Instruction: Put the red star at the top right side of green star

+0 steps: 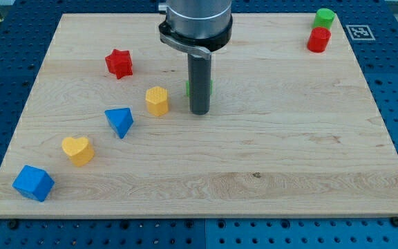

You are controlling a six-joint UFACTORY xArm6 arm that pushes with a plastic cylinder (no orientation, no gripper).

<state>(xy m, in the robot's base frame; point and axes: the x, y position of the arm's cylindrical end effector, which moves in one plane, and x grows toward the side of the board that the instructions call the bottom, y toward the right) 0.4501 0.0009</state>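
Observation:
The red star lies in the upper left part of the wooden board. The green star is mostly hidden behind my rod; only green slivers show on either side of it. My tip rests on the board just below the green star, to the right of the yellow block. The red star is well to the left of my tip and a little higher.
A yellow block, a blue triangular block, a yellow heart and a blue cube run diagonally down to the left. A green cylinder and a red cylinder stand at the top right corner.

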